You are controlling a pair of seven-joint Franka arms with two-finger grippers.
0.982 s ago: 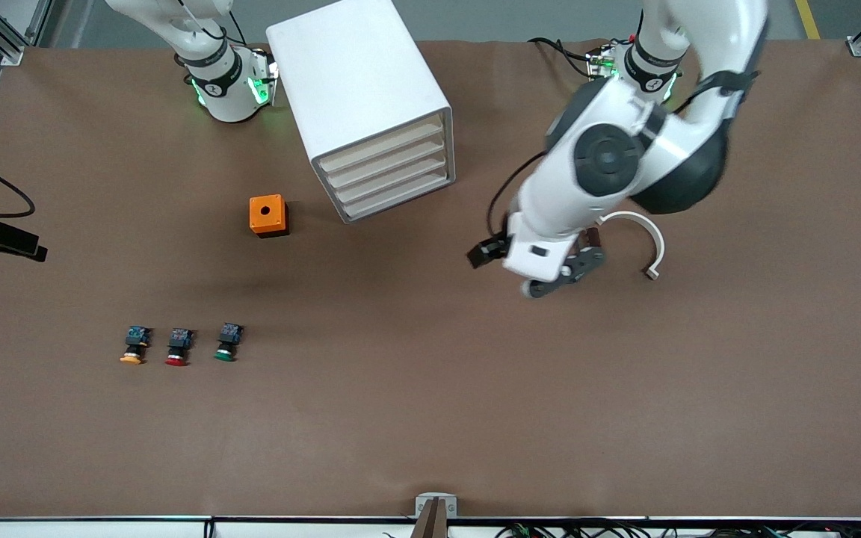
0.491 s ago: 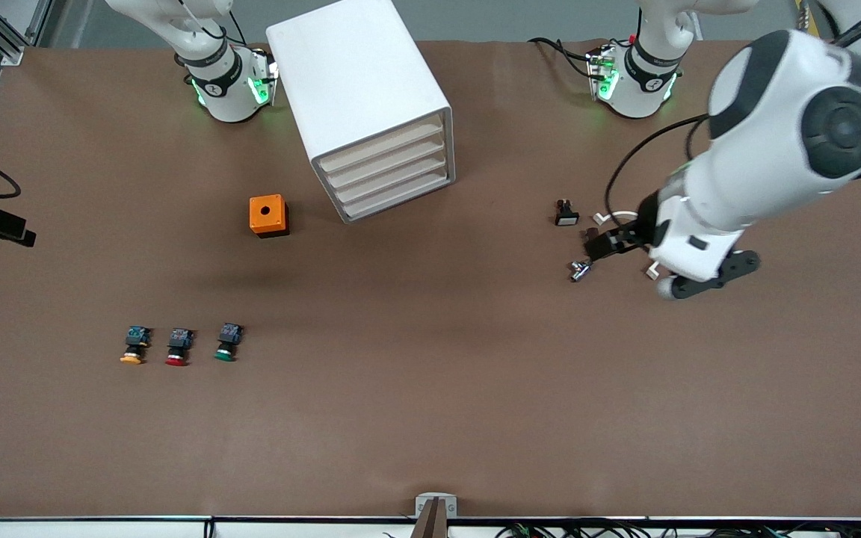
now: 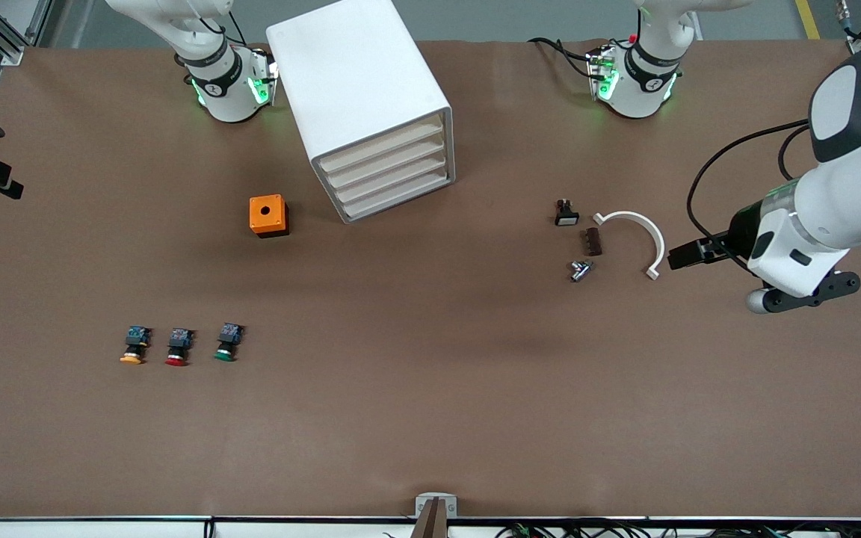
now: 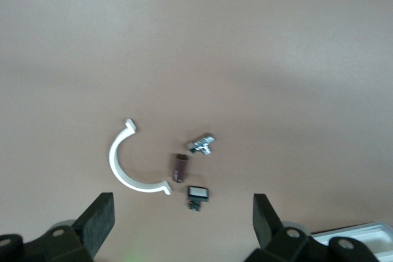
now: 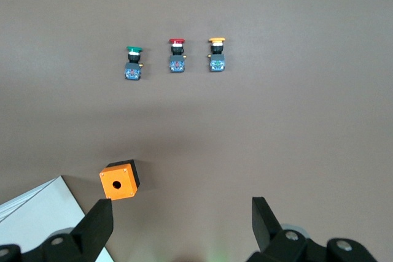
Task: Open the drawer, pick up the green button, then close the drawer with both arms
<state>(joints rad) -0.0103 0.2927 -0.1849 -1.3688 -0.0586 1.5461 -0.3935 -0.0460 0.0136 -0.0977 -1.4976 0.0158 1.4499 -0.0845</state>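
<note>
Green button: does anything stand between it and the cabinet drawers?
Nothing visible does. The green button lies on bare table nearer the camera than the cabinet; the orange box sits beside that path, not clearly across it.

Even overhead light; we see soft, faint shadows across the brown bench (image 3: pixel 430 418). No glare. Front view sharp. Left wrist view soft, slightly blurred; right wrist view crisper.

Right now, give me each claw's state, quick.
Left claw: open, holding nothing, over the table's left-arm end.
Right claw: open, holding nothing, up over the table near the orange box.
</note>
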